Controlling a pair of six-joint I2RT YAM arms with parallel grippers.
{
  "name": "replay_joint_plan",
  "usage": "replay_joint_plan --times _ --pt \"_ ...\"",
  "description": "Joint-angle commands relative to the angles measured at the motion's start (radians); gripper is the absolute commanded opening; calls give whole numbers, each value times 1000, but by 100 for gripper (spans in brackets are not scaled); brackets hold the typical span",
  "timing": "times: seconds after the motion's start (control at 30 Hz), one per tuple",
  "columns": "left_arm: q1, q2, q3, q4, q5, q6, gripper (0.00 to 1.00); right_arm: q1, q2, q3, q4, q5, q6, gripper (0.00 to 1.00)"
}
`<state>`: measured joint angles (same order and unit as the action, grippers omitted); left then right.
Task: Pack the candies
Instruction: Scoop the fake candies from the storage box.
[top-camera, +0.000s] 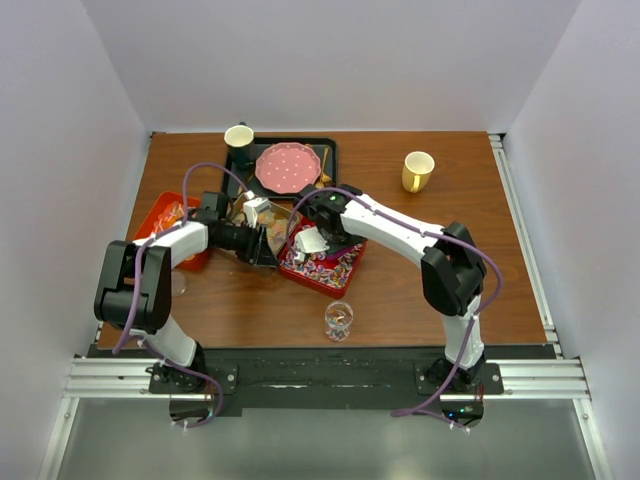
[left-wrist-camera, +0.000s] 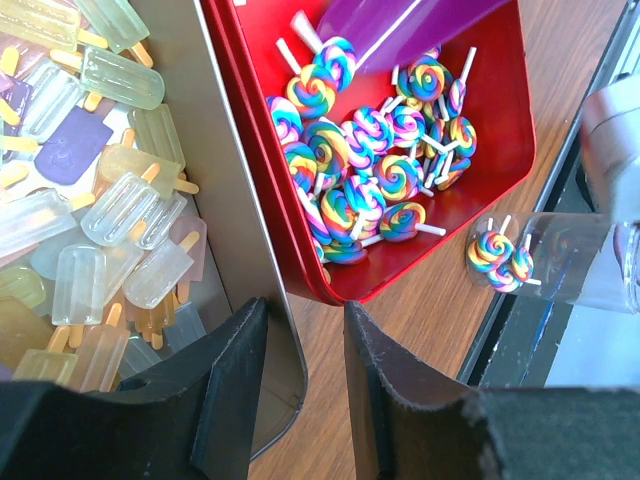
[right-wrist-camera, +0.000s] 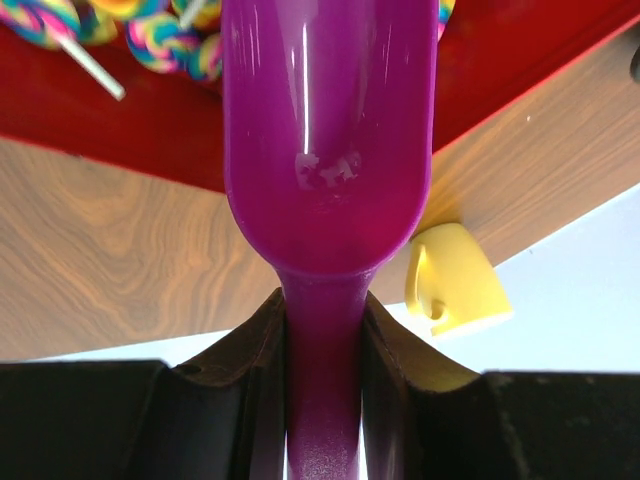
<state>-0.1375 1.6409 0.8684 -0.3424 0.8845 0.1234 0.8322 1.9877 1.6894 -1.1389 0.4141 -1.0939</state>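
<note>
The brown wooden table (top-camera: 420, 290) carried several things. A black tray (top-camera: 329, 148) sat at 12 o'clock by the far edge, and a yellow mug (top-camera: 418, 171) stood at 2 o'clock, well apart from it. Near the middle lay a red tray (left-wrist-camera: 490, 150) of candies (left-wrist-camera: 370, 160), with a grey metal tray (left-wrist-camera: 235, 200) just beside it at its 9 o'clock. An orange-red tray (top-camera: 160, 212) rested at 9 o'clock by the left edge, partly hidden. A clear glass (top-camera: 338, 320) stood upright at 6 o'clock, near the front edge.

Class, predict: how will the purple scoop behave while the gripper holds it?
The purple scoop looks like rigid moulded plastic, so probably stiff and light. Its glossy sheen suggests the thin handle could slip or twist in the right gripper.
</note>
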Motion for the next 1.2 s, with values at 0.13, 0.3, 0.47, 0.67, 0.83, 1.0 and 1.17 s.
replay_joint_plan --times 0.13,0.3,0.47,0.67,0.83,1.0,1.17 --pt "-8 25 9 31 39 -2 41 38 77 64 -42 -92 72 0" --pt "-13 39 15 37 50 -10 40 67 105 73 -39 -130 97 0" --pt "-20 63 21 45 73 -19 40 84 158 130 -44 -219 184 0" --pt "-42 82 37 42 91 -25 39 76 250 272 -84 -377 339 0" --pt "-42 80 38 28 94 -15 39 76 261 280 -94 -393 381 0" --pt "-42 79 30 40 102 -21 39 76 215 179 -30 -409 367 0" --pt "-42 92 52 20 105 -13 39 67 180 70 71 -481 371 0"
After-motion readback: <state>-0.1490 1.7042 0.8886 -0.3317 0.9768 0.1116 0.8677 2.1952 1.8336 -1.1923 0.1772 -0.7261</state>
